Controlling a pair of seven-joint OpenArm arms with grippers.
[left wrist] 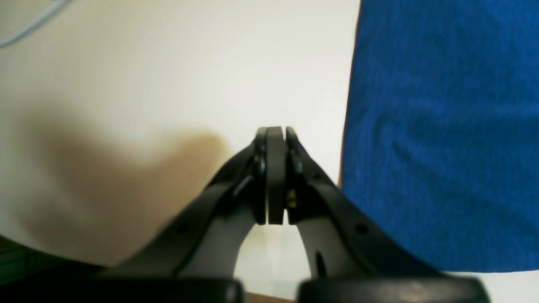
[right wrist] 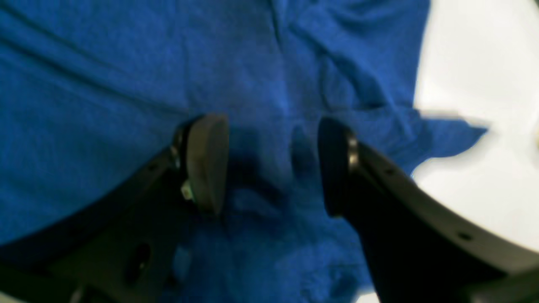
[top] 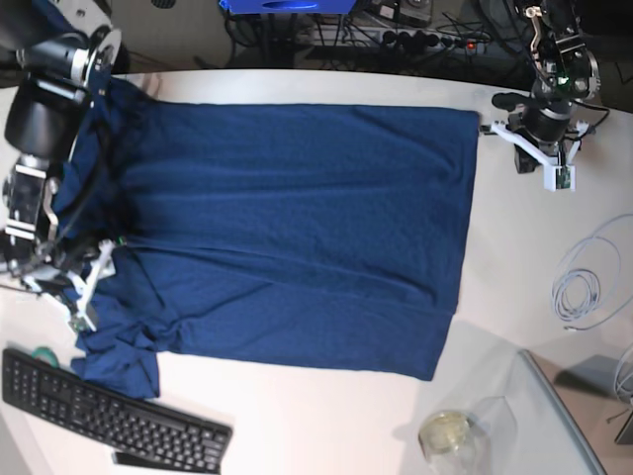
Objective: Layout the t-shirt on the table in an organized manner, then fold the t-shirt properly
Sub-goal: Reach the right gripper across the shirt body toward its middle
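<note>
The dark blue t-shirt [top: 297,228] lies spread across the white table [top: 297,416], smooth over most of its width and bunched into folds at its left end [top: 119,346]. My right gripper [right wrist: 269,164] is open just above that rumpled cloth, with its fingers [right wrist: 206,160] apart and nothing pinched between them. In the base view the right arm [top: 40,228] stands over the shirt's left end. My left gripper [left wrist: 276,132] is shut and empty above bare table [left wrist: 168,63], just beside the straight edge of the t-shirt [left wrist: 442,126]. The left arm [top: 539,129] stands at the shirt's far right corner.
A black keyboard [top: 109,411] lies at the front left, close to the bunched cloth. A glass jar [top: 450,433] stands front right beside a clear sheet [top: 554,416]. A coiled pale cable [top: 584,287] lies at the right. Cables and equipment crowd the far edge.
</note>
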